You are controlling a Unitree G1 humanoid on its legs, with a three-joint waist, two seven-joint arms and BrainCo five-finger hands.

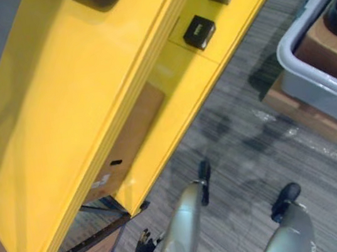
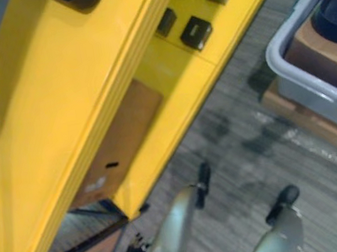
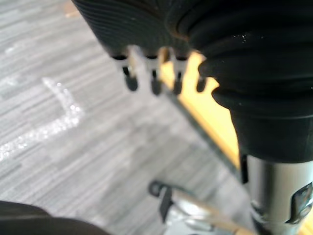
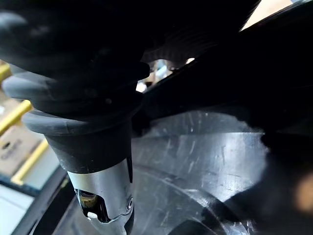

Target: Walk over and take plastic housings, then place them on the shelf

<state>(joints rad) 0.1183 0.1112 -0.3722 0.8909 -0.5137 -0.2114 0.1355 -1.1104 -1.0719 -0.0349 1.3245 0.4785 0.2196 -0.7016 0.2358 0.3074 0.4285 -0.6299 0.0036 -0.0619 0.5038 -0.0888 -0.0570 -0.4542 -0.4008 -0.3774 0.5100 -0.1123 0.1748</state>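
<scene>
Closest, my left hand (image 3: 151,73) hangs relaxed and empty above grey carpet (image 3: 73,161). My right hand's (image 4: 100,191) state I cannot tell. Black plastic housings (image 2: 196,32) sit apart on the yellow shelf (image 1: 174,81), near its front edge.

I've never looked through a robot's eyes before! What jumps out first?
The big bright yellow shelf slanting across the left and top grabs the eye first. Small black plastic housings sit on its lower level near the top, and a grey bin waits at the right edge.

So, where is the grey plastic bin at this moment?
In the left eye view the grey bin is at the right edge, across a strip of grey floor from the yellow shelf.
</scene>
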